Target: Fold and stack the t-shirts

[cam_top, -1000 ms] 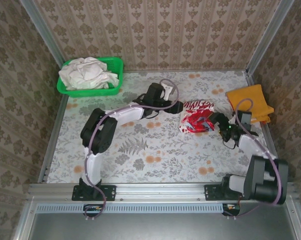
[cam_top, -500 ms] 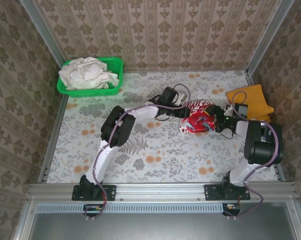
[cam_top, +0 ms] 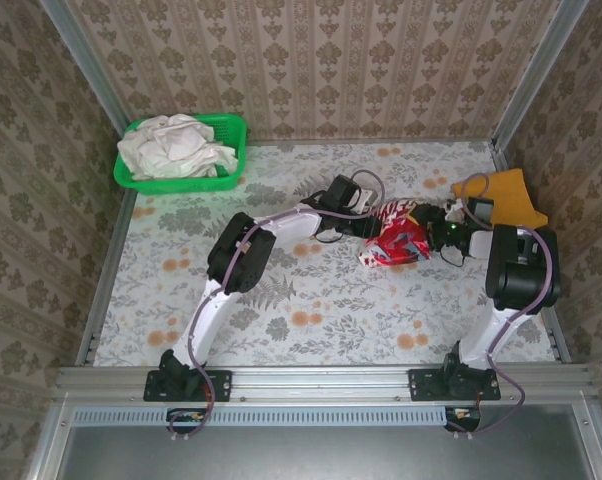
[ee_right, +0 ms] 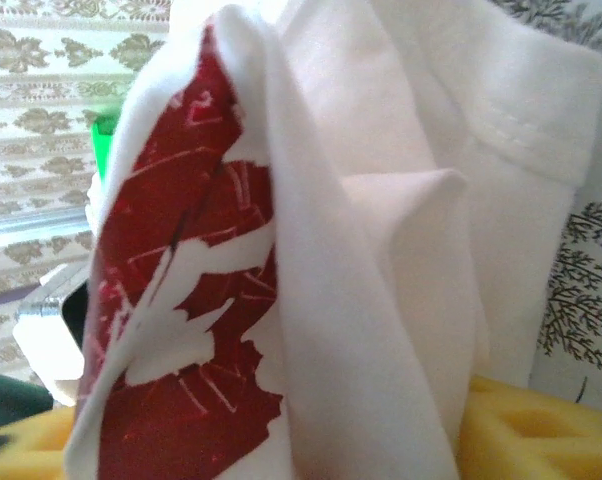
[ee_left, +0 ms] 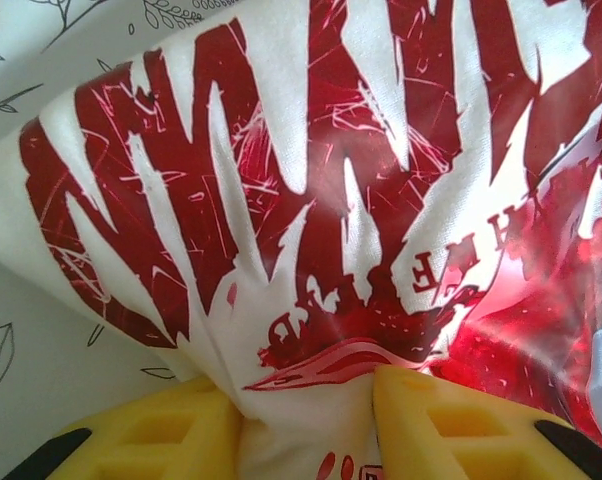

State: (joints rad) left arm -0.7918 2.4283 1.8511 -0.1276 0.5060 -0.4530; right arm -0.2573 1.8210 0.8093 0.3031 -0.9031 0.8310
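Floral-patterned surface, three items resting on it.
Green basket stands in the far left corner; orange t-shirt lies at the far right edge; red-and-white printed t-shirt sits bunched right of centre, near the orange one.

Orange t-shirt partly behind right arm; printed t-shirt cropped in wrist views.
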